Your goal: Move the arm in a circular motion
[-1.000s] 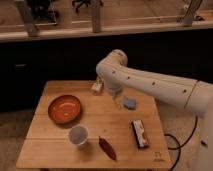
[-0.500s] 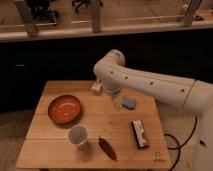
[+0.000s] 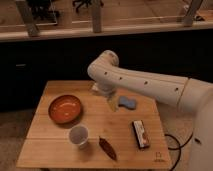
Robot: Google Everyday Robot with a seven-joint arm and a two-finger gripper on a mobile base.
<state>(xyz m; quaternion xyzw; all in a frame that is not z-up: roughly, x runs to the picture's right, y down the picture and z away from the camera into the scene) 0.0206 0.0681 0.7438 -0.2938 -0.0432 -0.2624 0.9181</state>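
The arm [image 3: 145, 85] is a large glossy white tube with small dark dots. It reaches from the right edge across the wooden table [image 3: 50, 145] to a bulbous joint [image 3: 104, 65] at the upper middle. From that joint it bends down to a slim pale tip. The gripper [image 3: 113, 104] hangs at that tip, well above the table, behind its middle, left of a blue sponge [image 3: 127, 103].
An orange bowl [image 3: 65, 108] sits at the table's left. A white cup [image 3: 78, 135] stands near the front. A dark red chili pepper [image 3: 107, 147] lies beside the cup. A dark snack bar [image 3: 140, 133] lies at the right. A black cable [image 3: 177, 142] trails off the table's right side.
The arm's elbow joint and tip have shifted a little to the left over the table. The objects on the table have not moved.
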